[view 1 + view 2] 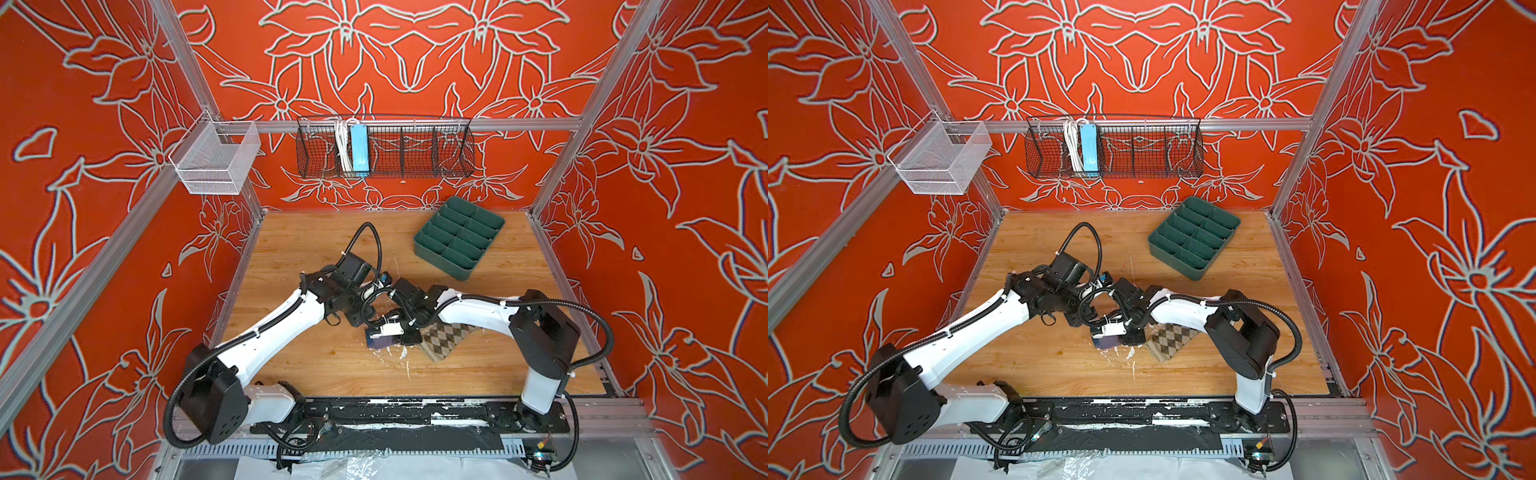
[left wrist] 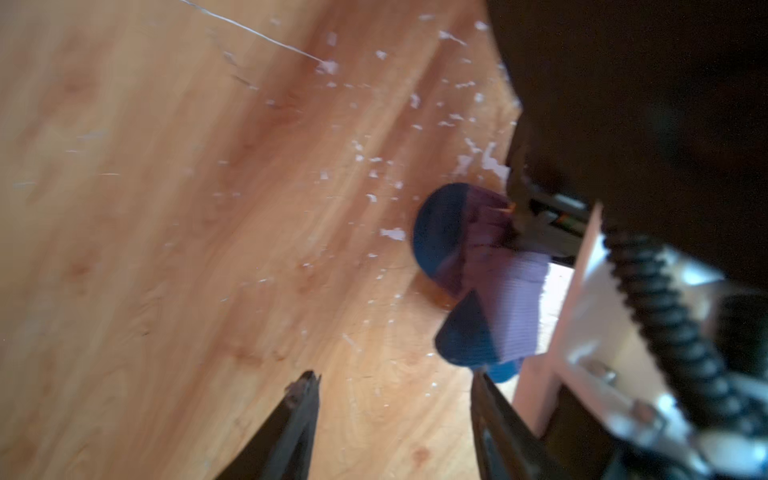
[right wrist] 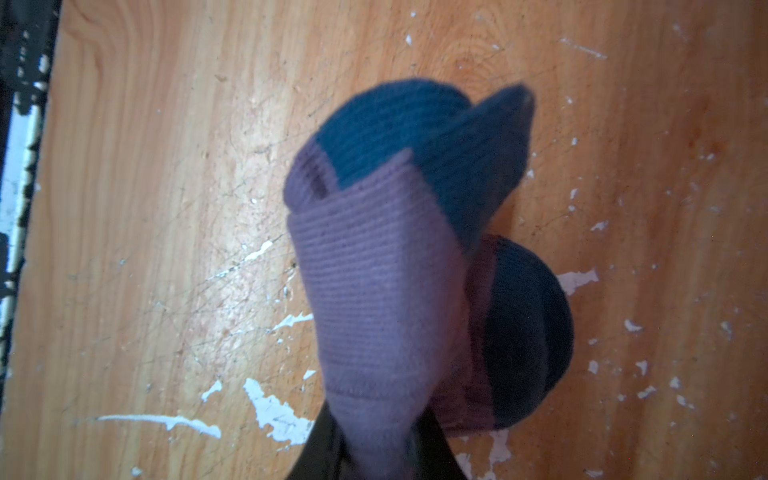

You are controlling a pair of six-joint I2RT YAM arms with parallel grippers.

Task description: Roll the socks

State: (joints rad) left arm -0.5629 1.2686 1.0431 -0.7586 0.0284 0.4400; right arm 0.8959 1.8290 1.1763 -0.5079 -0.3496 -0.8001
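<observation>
My right gripper (image 3: 376, 440) is shut on the purple sock (image 3: 374, 270), pinching its purple fabric. The sock's dark blue toe and heel fold loosely over the wooden table (image 3: 145, 208). My left gripper (image 2: 395, 376) stands open just beside the same sock (image 2: 507, 299), with only bare wood between its fingers. In both top views the two wrists meet over the table's middle front, and the purple sock (image 1: 380, 343) (image 1: 1108, 341) shows only as a small bundle beneath them. The argyle sock (image 1: 446, 338) (image 1: 1169, 340) lies flat just to its right, partly under the right arm.
A green compartment tray (image 1: 459, 237) sits at the back right of the table. A black wire basket (image 1: 384, 147) and a white mesh basket (image 1: 216, 160) hang on the back rails. White flecks (image 3: 274, 411) mark the wood near the socks.
</observation>
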